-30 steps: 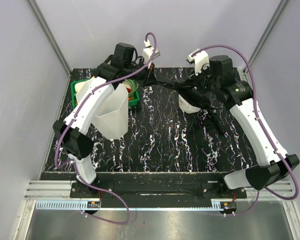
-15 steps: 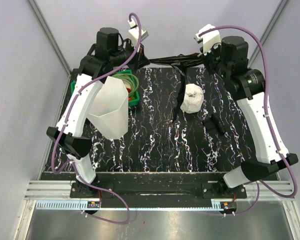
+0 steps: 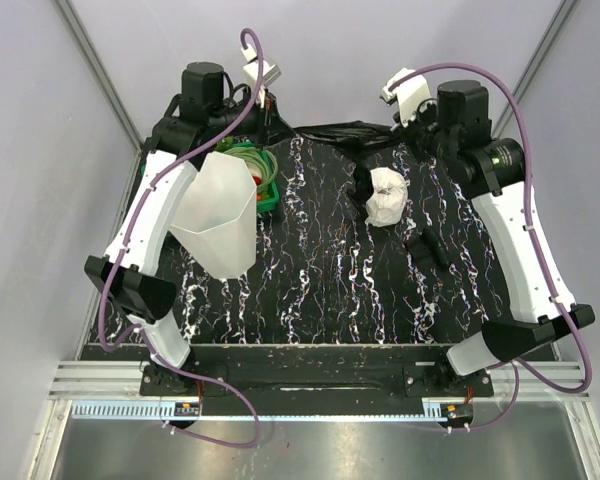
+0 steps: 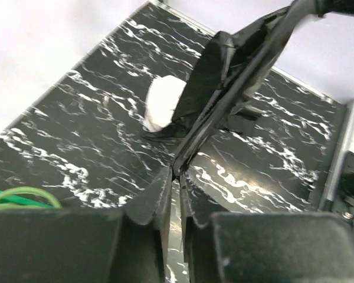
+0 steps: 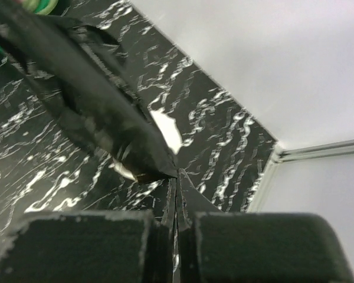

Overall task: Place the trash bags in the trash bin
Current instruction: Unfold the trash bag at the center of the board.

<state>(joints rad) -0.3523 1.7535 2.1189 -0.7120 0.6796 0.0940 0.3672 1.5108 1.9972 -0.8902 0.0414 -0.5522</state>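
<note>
A black bench veined with white fills the overhead view, with one white robot arm rising up each side of the frame. At the upper edge of the bench, a thin glossy black plastic trash bag is stretched in a dark band between the two arms, off the surface. One loose fold hangs down just right of centre.

In the left wrist view, the left hand is pinched tight on one edge of the film. In the right wrist view, the right hand is likewise clamped shut on a gathered corner of the bag.

The tall white translucent plastic trash bin, with a faceted rim, stands at the left middle of the frame, well apart from the bag. The left arm overlaps its left side.

Just above and right of the bin sits a green basket, partly hidden behind the rim. A white rounded roll of plastic lies right of centre, directly below the stretched bag and touching the hanging fold. A small black object lies lower right of the roll.
</note>
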